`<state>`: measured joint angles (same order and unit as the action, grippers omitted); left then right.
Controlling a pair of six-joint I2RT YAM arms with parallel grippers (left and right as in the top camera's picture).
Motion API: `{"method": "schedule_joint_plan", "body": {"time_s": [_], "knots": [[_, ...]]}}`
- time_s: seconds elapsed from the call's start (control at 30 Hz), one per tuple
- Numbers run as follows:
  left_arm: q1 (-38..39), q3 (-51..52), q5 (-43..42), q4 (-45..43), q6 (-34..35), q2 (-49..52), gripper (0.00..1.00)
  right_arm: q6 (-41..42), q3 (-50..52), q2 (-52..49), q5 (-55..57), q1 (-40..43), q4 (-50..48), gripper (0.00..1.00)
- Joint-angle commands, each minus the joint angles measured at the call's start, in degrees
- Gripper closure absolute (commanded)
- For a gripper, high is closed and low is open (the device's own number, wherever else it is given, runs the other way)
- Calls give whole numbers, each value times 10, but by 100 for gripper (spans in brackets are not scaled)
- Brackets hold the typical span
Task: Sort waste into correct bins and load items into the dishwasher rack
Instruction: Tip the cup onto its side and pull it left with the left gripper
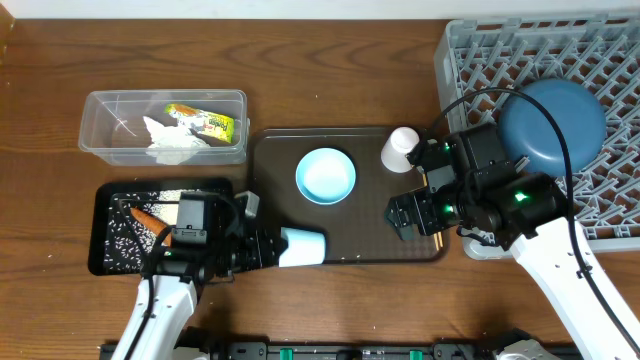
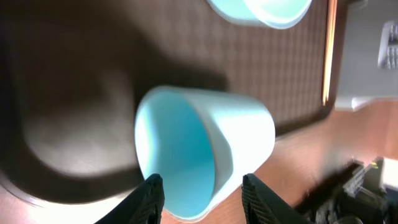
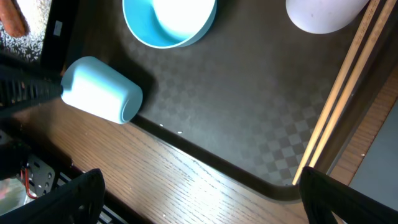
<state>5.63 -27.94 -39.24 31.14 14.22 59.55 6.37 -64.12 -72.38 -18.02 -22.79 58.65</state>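
The left fingers (image 2: 152,198) stand moderately apart. One is in front of the mouth of the small pale-blue cup (image 2: 205,146) and the other is just outside its wall, so the lower rim lies between them. I see no finger pressing on the wall, so I judge that the cup is not clamped. The cup lies on its side at the near left corner of the brown serving tray (image 1: 370,225), with its mouth toward the left arm.

The right fingers (image 3: 78,196) are spread wide and hold nothing. They hang above the near right corner of the same tray, just beside the chopsticks (image 3: 336,106), which lie along its right edge.

Further out on the tray are the small light-blue bowl (image 1: 325,175) and the white cup (image 1: 402,147). The big dark-blue bowl (image 1: 552,125) sits in the dishwasher rack (image 1: 470,60). The tissue (image 1: 170,140) and the foil wrapper (image 1: 205,122) lie in the clear tub (image 1: 92,125). The rice (image 1: 125,240) and the carrot piece (image 1: 145,217) are in the black tray (image 1: 97,230).

The waste seems sorted, so the step in hand is probably loading, starting with the pale-blue cup. The next move calls for the left fingers to close firmly on the wall before lifting, because a cup on its side can roll. The rack is far to the right of the worktop, so a handover to the right arm may be needed.
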Motion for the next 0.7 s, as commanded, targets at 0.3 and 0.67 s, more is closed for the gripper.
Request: {"method": "schedule_joint_plan", "body": {"time_s": [0.3,0.67], "knots": [[-3,1,-54,11,-57,50,56,0,-5,-3,-2,-12,-1,1],[0,1,-118,-55,-59,90,56,0,-5,-3,-2,-12,-1,1]]}}
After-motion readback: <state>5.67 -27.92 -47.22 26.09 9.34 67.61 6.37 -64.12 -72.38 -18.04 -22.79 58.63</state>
